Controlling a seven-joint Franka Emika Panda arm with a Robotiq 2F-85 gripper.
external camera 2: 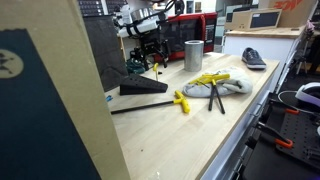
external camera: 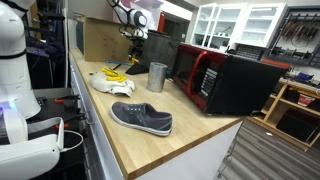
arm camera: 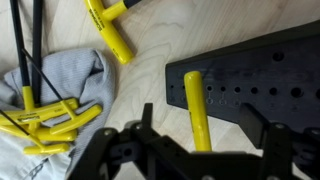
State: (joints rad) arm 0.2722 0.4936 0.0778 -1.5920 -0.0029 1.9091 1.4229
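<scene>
Wrist view. Claw open, jaws wide apart, straddling yellow key without touching it. Yellow key sits in hole of black rack, which apparently holds it in place unaided. Left: grey cloth carrying more keys, likely bunched there to stop rolling. Far: loose key on bare tabletop. In an exterior view, claw hangs low, far along tabletop.
</scene>
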